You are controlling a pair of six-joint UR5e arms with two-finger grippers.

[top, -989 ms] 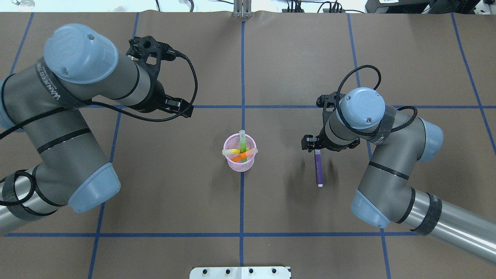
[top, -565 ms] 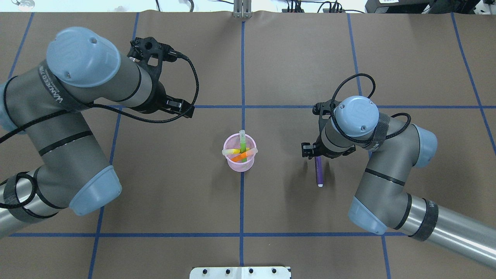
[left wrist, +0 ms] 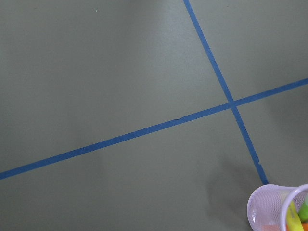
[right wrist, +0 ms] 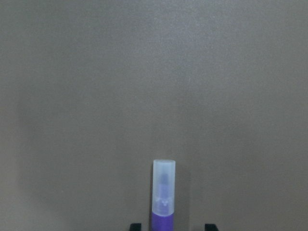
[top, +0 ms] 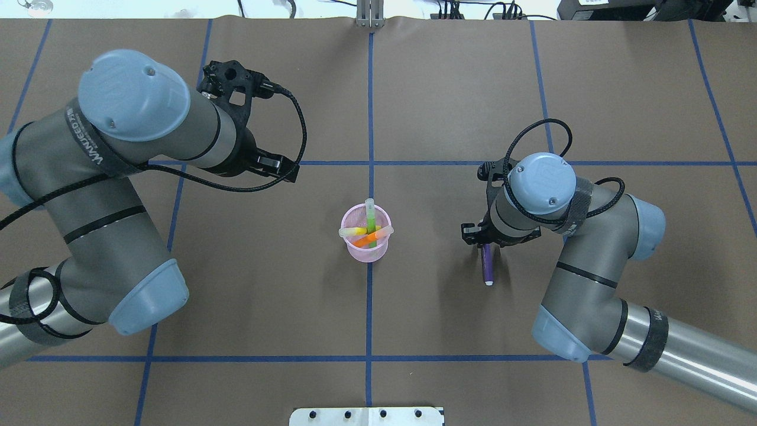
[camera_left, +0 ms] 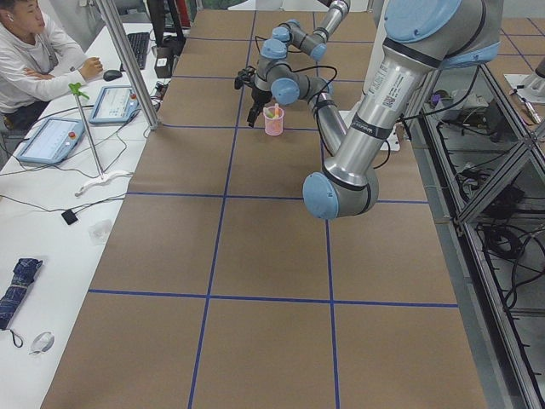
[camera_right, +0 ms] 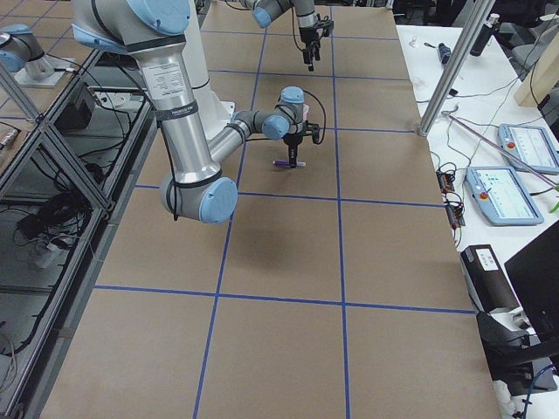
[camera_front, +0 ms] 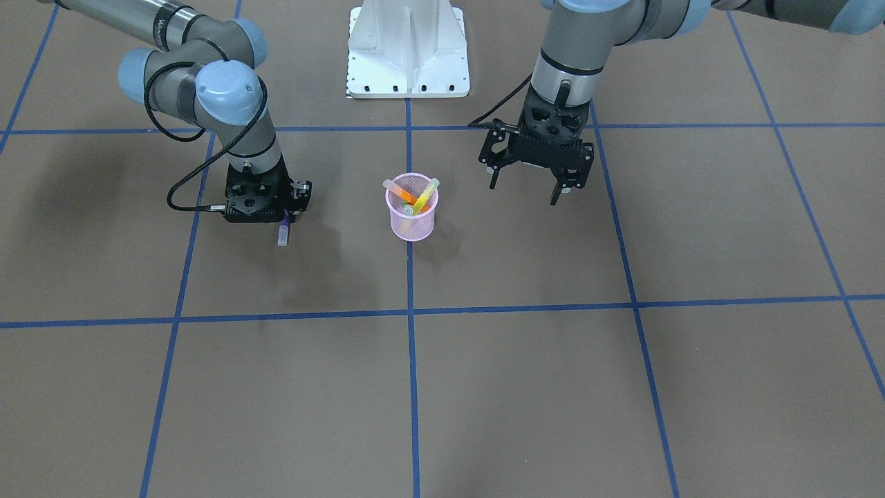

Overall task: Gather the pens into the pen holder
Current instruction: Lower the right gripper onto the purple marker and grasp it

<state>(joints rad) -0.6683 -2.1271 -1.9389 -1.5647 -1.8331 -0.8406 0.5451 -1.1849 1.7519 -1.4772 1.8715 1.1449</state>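
The pink mesh pen holder point(top: 367, 244) stands at the table's middle with the orange, green and yellow pens point(top: 371, 231) inside; it also shows in the front view point(camera_front: 411, 220) and the left wrist view point(left wrist: 269, 207). The purple pen point(top: 487, 269) lies flat on the table to its right. My right gripper point(top: 485, 241) is low over the pen's far end. In the right wrist view its tips stand apart on either side of the pen point(right wrist: 163, 202), partly closed. My left gripper point(camera_front: 525, 188) hangs open and empty above the table, left of the holder and further back.
Brown table paper with blue tape grid lines point(top: 370, 307). The white robot base plate point(camera_front: 408, 48) sits at the table's near edge. An operator point(camera_left: 34, 51) sits at a side desk beyond the table.
My right gripper has moved along the purple pen toward its near end, covering more of it. The pen has not moved. My left arm has drifted slightly.
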